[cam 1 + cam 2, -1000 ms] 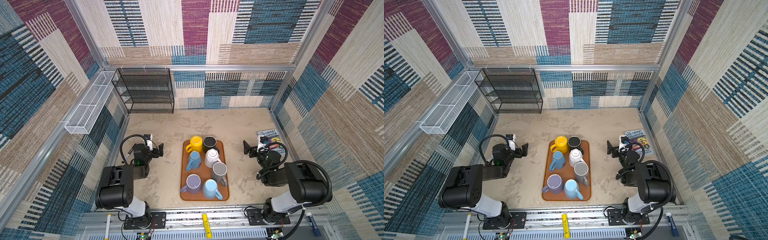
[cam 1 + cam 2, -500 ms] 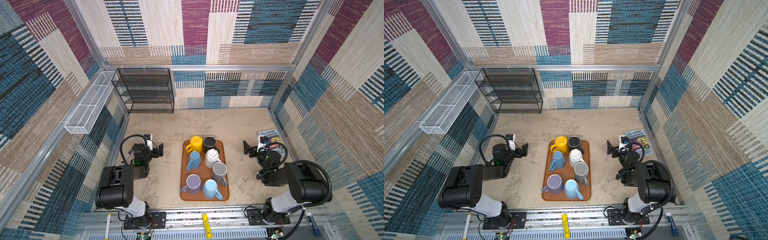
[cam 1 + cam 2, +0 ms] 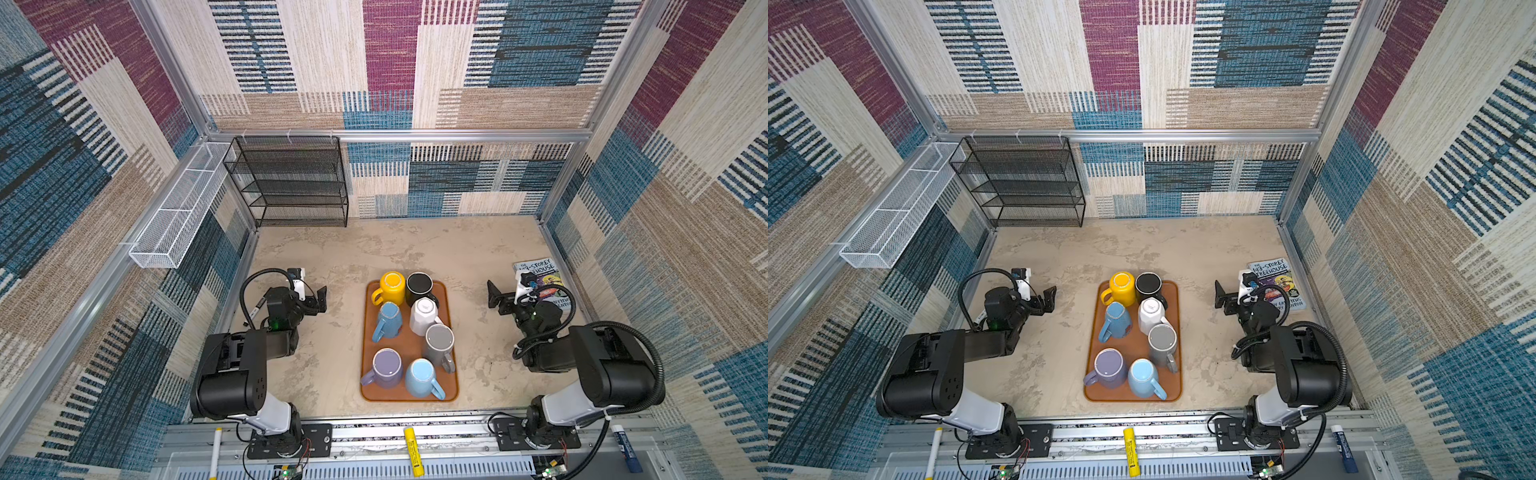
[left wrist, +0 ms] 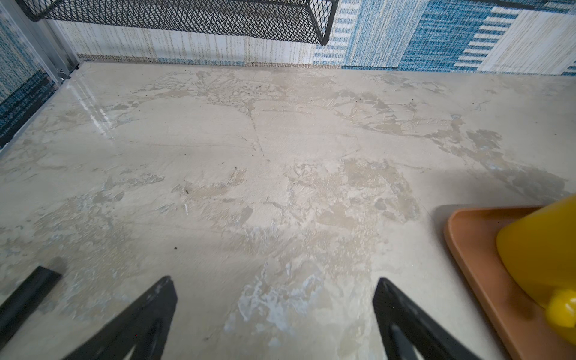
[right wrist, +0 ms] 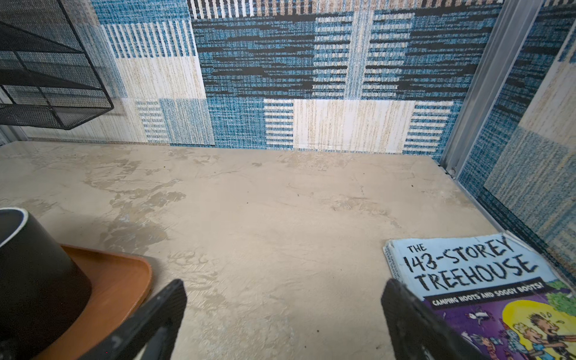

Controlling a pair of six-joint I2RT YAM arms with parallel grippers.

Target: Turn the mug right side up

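Note:
Several mugs stand bottom up on an orange tray [image 3: 410,345] [image 3: 1138,341] in mid-table: yellow [image 3: 390,286], black [image 3: 419,286], blue [image 3: 388,320], white [image 3: 424,315], grey [image 3: 438,341], purple [image 3: 386,368] and light blue [image 3: 419,376]. My left gripper [image 3: 319,300] [image 3: 1048,301] [image 4: 274,290] hovers open and empty over bare table left of the tray, with the yellow mug [image 4: 542,249] off to one side. My right gripper [image 3: 494,297] [image 3: 1221,299] [image 5: 283,293] is open and empty right of the tray, between the black mug [image 5: 34,274] and a book.
A paperback book [image 3: 542,282] [image 5: 486,296] lies flat by the right wall, close to my right gripper. A black wire rack [image 3: 291,183] hangs at the back left. A white wire basket [image 3: 183,208] hangs on the left wall. Walls close in three sides.

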